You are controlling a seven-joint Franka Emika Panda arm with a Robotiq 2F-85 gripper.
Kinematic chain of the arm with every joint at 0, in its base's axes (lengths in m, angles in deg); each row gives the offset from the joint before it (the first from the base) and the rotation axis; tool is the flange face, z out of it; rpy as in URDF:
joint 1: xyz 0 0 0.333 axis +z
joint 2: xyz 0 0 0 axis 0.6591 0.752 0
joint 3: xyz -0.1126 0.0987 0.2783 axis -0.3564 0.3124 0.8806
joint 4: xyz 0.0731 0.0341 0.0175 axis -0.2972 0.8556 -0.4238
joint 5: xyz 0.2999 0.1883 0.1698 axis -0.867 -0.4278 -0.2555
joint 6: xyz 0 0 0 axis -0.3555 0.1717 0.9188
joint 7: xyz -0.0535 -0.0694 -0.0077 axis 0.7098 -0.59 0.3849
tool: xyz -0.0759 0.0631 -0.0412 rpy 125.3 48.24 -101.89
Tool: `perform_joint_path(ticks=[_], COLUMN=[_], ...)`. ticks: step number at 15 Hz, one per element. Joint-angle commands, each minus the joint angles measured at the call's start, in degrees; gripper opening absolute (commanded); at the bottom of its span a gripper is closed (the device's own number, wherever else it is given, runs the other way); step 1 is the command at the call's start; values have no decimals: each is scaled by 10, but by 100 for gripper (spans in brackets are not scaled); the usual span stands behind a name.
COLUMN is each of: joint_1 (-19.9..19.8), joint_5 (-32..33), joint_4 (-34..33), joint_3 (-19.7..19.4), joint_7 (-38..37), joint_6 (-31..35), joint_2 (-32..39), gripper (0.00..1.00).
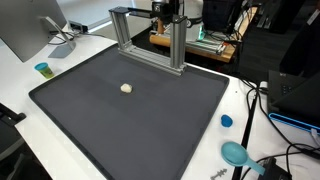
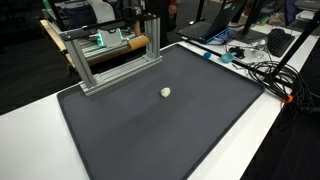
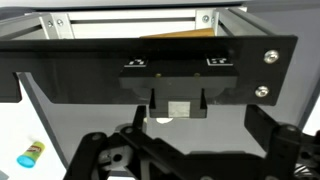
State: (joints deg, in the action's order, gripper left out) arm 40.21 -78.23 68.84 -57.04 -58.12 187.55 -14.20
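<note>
A small cream ball [image 1: 126, 88] lies on the dark mat [image 1: 100, 125], also seen in an exterior view [image 2: 165, 92]. An aluminium frame [image 1: 150, 40] stands at the mat's back edge and also shows in an exterior view [image 2: 110, 55]. My gripper [image 3: 185, 152] is behind and above this frame, far from the ball, hard to make out in both exterior views [image 1: 167, 12]. In the wrist view its fingers are spread wide with nothing between them. There the ball [image 3: 160, 118] peeks out under a black bar [image 3: 150, 65].
A teal cup [image 1: 42, 69] stands off the mat's left corner and shows in the wrist view [image 3: 30, 153]. A blue cap [image 1: 226, 121], a teal scoop [image 1: 236, 153] and cables [image 1: 285, 150] lie to the right. A monitor [image 1: 25, 30] stands at the back left.
</note>
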Motion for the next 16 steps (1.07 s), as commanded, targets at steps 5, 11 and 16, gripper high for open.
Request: perform_joint_path(ticks=[5, 11, 16], joint_1=[5, 8, 19], joint_5=[1, -1, -17], joint_4=[1, 2, 9], joint_3=[-14, -24, -61], joint_7=[27, 37, 87], joint_6=[0, 0, -7], joint_2=[-3, -6, -8], gripper=[100, 100, 100])
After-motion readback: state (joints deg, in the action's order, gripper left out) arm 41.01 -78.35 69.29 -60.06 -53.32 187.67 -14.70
